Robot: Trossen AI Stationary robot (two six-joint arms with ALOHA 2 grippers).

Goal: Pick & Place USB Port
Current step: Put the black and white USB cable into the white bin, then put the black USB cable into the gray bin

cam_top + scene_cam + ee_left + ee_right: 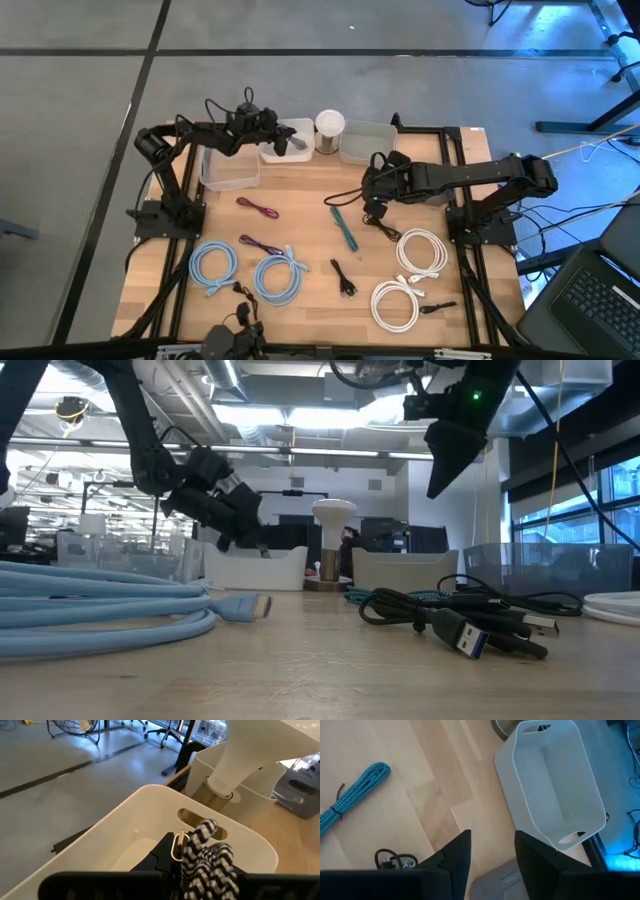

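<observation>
A black-and-white braided cable [207, 860] is held between the fingers of the left gripper [283, 140], which hangs over the middle white bin [291, 150] at the far edge of the table [300, 215]. In the left wrist view the cable's metal plug [178, 846] is seen poking up beside the braid, directly above the bin's interior and inside its rim. The step in hand is judged to be the release into this bin.

For a clean drop, the gripper should be lowered a little further inside the walls before the fingers are parted, so that the bundled cable is not left draped over the rim. The fingers should be opened fully and the wrist lifted straight up, since a loose loop of braid could otherwise be caught and dragged out again. The white-topped object [330, 131] stands just beside the bin and should be cleared on the way out.

The right gripper [375, 190] hovers above the table near the teal cable [344, 227] and a black cable [385, 225], its fingers parted narrowly and holding nothing; the right-hand bin [555, 785] is seen empty just beyond it. Blue cables [255, 272], white cables [410, 275] and purple cables [258, 208] remain on the table, so more sorting is judged to be left.
</observation>
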